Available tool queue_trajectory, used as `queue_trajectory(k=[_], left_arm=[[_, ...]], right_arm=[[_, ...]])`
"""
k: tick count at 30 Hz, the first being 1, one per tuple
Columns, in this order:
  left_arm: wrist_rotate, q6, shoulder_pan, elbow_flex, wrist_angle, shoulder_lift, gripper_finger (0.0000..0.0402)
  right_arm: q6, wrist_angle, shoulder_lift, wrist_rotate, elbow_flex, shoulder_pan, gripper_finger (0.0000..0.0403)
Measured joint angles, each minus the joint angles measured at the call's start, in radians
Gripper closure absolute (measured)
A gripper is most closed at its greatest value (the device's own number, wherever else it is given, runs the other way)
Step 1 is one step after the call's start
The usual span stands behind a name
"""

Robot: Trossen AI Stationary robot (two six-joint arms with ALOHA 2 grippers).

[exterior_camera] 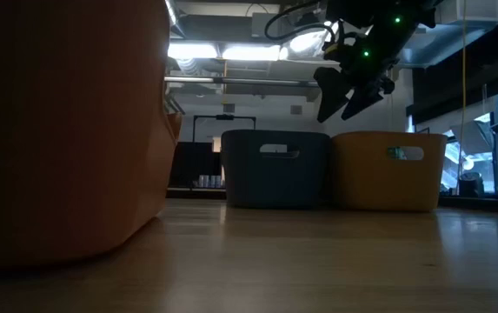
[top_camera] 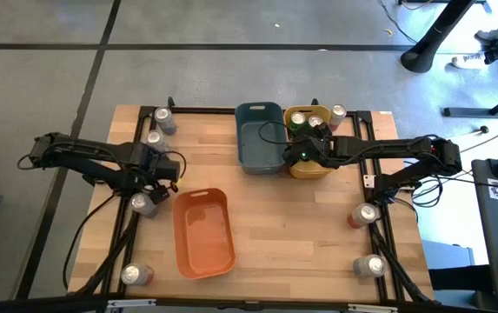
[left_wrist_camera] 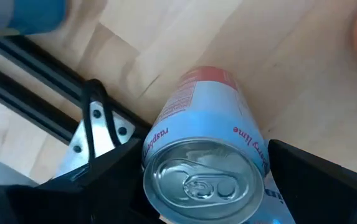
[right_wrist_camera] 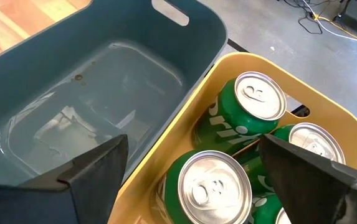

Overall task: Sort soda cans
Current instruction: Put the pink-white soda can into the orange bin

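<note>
Straddling a silver-grey soda can (left_wrist_camera: 203,168) at 9 o'clock, my left gripper (top_camera: 163,169) gapes unclenched; right gripper (top_camera: 296,155) hangs spread above the yellow bin (top_camera: 322,169).

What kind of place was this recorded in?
Probably a robotics lab or workshop: a wooden table in a black metal frame on a grey concrete floor, with ceiling strip lights behind.
</note>
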Motion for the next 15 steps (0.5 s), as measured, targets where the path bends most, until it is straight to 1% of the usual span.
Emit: queue_trajectory(k=[3, 8, 15], left_arm=[[0.003, 0.005, 0.0, 0.0, 0.001, 0.0, 0.0068], [0.007, 0.024, 0.0, 0.0, 0.0, 0.0, 0.0068], [0.011, 0.047, 0.0, -0.003, 0.003, 0.023, 0.0068]], right_arm=[[0.0, 0.012, 0.0, 0.0, -0.008, 0.0, 0.0045], [0.0, 0.089, 0.0, -0.002, -0.066, 0.0, 0.0045], [0.002, 0.156, 0.0, -0.055, -0.132, 0.0, 0.0045]])
